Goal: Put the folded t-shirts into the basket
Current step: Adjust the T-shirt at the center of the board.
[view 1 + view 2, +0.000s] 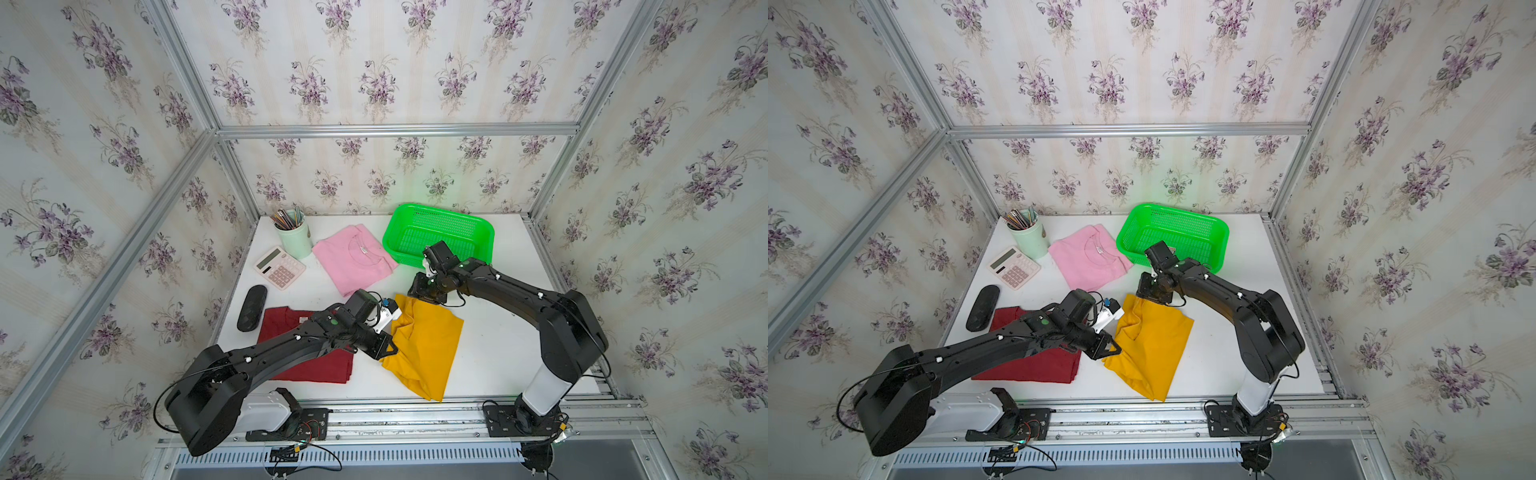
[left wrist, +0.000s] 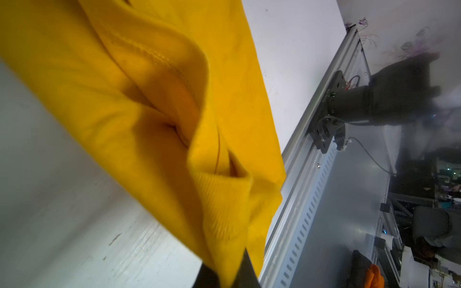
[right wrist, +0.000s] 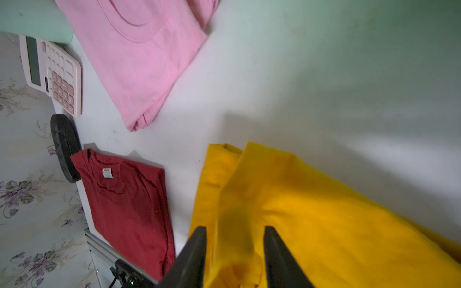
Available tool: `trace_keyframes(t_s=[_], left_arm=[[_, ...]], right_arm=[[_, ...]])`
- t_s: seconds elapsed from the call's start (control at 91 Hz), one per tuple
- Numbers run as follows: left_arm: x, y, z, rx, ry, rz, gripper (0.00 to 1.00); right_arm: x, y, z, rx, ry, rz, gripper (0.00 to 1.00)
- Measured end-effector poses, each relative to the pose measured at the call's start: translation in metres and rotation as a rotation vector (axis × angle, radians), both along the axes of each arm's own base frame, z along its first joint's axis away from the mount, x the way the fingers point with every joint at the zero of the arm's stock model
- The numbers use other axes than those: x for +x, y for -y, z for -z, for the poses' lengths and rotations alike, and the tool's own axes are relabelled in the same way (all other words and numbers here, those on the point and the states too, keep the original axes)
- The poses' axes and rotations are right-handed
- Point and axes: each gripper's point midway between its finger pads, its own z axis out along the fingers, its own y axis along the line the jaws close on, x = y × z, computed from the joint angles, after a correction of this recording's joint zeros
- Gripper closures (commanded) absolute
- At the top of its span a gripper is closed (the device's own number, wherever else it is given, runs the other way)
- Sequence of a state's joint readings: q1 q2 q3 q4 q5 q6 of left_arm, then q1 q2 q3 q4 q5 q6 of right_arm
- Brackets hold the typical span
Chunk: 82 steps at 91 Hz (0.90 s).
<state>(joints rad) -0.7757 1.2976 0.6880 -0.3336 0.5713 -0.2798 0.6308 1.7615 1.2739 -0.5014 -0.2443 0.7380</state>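
The mustard yellow t-shirt [image 1: 428, 345] [image 1: 1154, 345] lies rumpled at the table's front middle. My left gripper [image 1: 390, 351] [image 2: 224, 276] is shut on its left edge, and the cloth [image 2: 149, 99] bunches up from the jaws. My right gripper [image 1: 420, 296] [image 3: 234, 229] is at the shirt's far corner, with its jaws apart and yellow cloth [image 3: 324, 212] lying loose between them. The dark red t-shirt [image 1: 328, 368] [image 3: 129, 207] lies flat at the front left, partly under my left arm. The pink t-shirt [image 1: 353, 262] [image 3: 139, 62] lies folded at the back middle. The green basket [image 1: 440, 224] [image 1: 1175, 224] stands at the back right with no shirt in it.
A pale green cup of pencils [image 1: 294, 239], a pink calculator [image 1: 279, 267] and a black oblong case [image 1: 252, 307] stand along the table's left side. Aluminium frame rails [image 1: 415, 411] run along the front edge, and papered walls close in the other sides.
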Motion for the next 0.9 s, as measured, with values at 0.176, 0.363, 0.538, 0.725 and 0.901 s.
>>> trace_keyframes(t_s=[0.176, 0.363, 0.538, 0.725, 0.901], left_arm=[[-0.002, -0.017, 0.010, 0.050, -0.014, -0.079, 1.00], [-0.008, -0.036, 0.029, 0.125, -0.097, -0.170, 0.99], [-0.023, -0.045, 0.052, 0.177, -0.206, -0.215, 0.99], [-0.027, -0.049, 0.056, 0.177, -0.234, -0.249, 0.95], [-0.028, -0.052, 0.057, 0.166, -0.228, -0.273, 0.86]], right_arm=[[0.010, -0.014, -0.006, -0.011, 0.011, -0.011, 0.21], [0.007, -0.023, 0.011, -0.084, -0.042, -0.011, 0.17], [-0.009, -0.044, 0.032, -0.143, -0.094, -0.044, 0.11], [-0.013, -0.057, 0.055, -0.211, -0.133, -0.051, 0.10], [-0.020, -0.067, 0.065, -0.268, -0.146, -0.075, 0.10]])
